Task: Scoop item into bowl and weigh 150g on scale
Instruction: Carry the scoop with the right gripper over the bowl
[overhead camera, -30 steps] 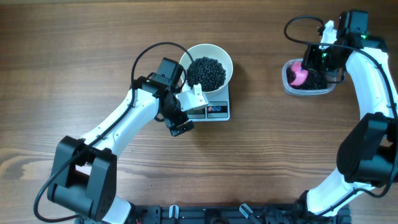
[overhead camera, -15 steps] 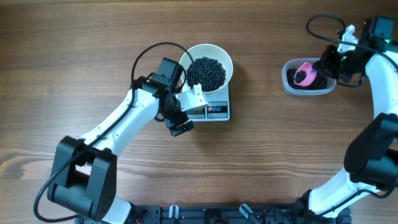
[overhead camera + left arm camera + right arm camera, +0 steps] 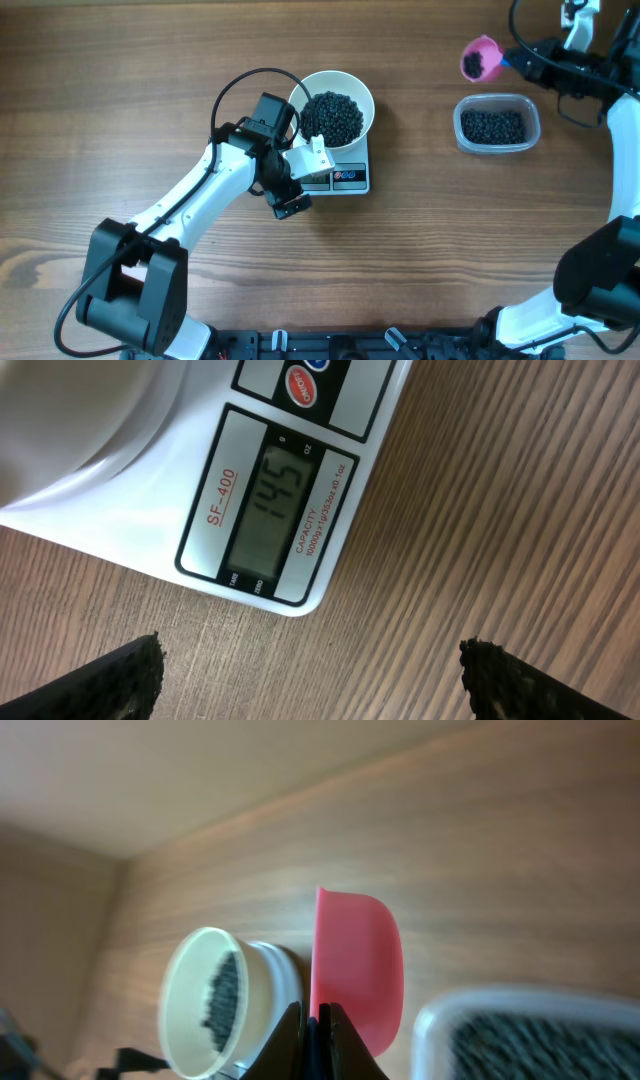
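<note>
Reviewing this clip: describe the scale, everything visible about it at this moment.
The scale is a small white rectangular plastic-looking unit lying flat on the wooden table. Its front panel carries a grey display reading 145, the label SF-400, and a red button beside a blue one. The white bowl, heaped with black pellets, sits on its platform. The left arm's open fingers hang just in front of the panel, apart from it in the wrist view.

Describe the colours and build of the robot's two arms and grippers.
Left arm and right arm are white tubes with black joints. A black cable loops above the left wrist. The left gripper has black, rough-textured fingertips; the right gripper has thin dark fingers.
</note>
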